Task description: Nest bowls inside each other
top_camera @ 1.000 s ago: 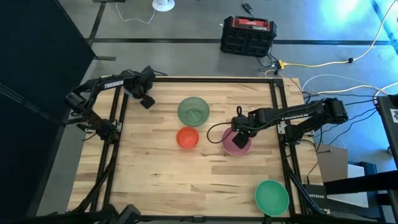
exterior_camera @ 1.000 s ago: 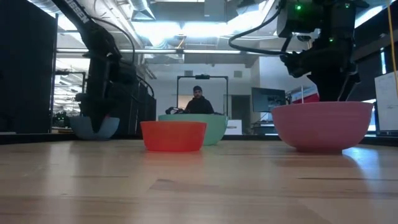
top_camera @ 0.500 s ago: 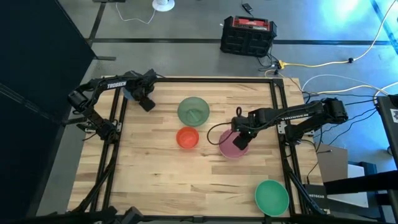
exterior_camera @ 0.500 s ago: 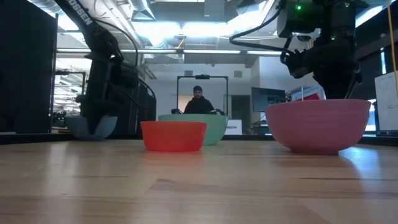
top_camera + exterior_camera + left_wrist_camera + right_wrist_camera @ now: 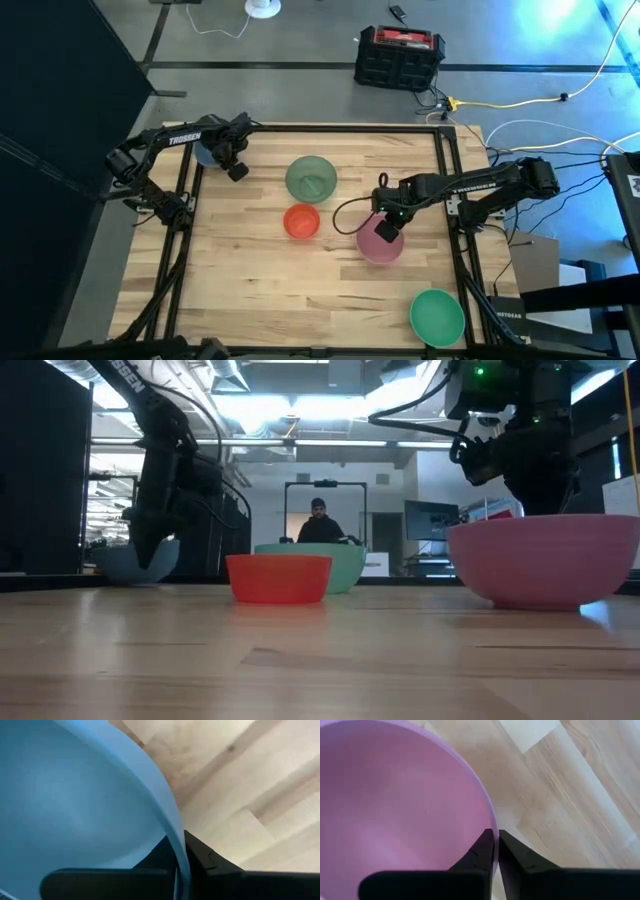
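Observation:
The blue-grey bowl [image 5: 206, 152] sits at the table's far left, with my left gripper [image 5: 228, 160] shut on its rim. The pink bowl [image 5: 380, 244] stands right of centre, and my right gripper [image 5: 386, 227] is shut on its far rim. An orange-red bowl [image 5: 301, 221] rests on its base near the middle. A pale green bowl [image 5: 311, 178] stands behind it. A darker green bowl [image 5: 437, 317] sits at the near right corner. My left gripper pinches the blue-grey bowl's rim [image 5: 176, 851], one finger inside the bowl and one outside. The fingers come from above, pointing steeply down. Whether the bowl's base [image 5: 133, 572] is off the table, I cannot tell. My right gripper pinches the pink bowl's rim [image 5: 494, 831] on its far side, one finger inside and one outside. The fingers point straight down. The bowl stands upright, and its base [image 5: 540, 600] looks to be on the table.
Black frame rails [image 5: 448, 190] run along the table's left and right sides. Bare wood lies across the near half [image 5: 290, 290]. In the low view a person [image 5: 319, 523] sits beyond the far edge.
Both grippers have shut, each taking hold of its bowl's rim. The pink bowl has slid a little toward the table's near edge with my right gripper on it. The orange-red and green bowls have kept still.

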`<act>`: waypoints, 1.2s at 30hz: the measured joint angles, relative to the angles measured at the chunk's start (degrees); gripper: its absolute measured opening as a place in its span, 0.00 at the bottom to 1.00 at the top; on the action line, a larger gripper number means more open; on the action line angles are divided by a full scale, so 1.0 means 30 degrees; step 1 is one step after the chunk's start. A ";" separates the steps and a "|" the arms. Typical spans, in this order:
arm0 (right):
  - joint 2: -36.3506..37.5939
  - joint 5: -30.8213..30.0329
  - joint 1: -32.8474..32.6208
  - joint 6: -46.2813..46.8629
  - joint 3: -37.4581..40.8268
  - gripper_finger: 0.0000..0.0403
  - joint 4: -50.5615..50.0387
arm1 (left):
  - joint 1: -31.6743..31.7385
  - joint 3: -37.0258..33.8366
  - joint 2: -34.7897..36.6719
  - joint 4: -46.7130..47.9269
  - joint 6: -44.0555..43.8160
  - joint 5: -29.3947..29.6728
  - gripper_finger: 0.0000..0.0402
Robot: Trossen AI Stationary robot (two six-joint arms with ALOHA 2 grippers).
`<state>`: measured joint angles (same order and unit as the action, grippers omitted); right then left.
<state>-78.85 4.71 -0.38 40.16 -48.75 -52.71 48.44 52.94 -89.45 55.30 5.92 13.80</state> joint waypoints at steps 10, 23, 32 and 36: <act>0.0000 0.0298 0.0015 -0.0282 0.0001 0.00 0.0819 | -0.2677 0.0941 0.1249 0.2613 -0.0620 -0.0027 0.00; 0.0008 -0.0540 0.1416 -0.1976 -0.2762 0.00 0.0508 | -0.7535 0.5590 0.1495 0.5235 -0.0974 -0.0355 0.00; 0.0015 -0.1345 0.2942 -0.3642 -0.5469 0.00 -0.0241 | -1.0639 0.8852 0.0836 0.6360 -0.0287 -0.0811 0.00; 0.0015 -0.1385 0.4367 -0.4954 -0.6688 0.00 -0.1174 | -1.1262 0.9708 -0.0755 0.6283 0.1194 -0.0849 0.00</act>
<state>-78.81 0.56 12.72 25.29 -68.82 -56.23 14.66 82.06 -91.72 74.15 9.50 11.25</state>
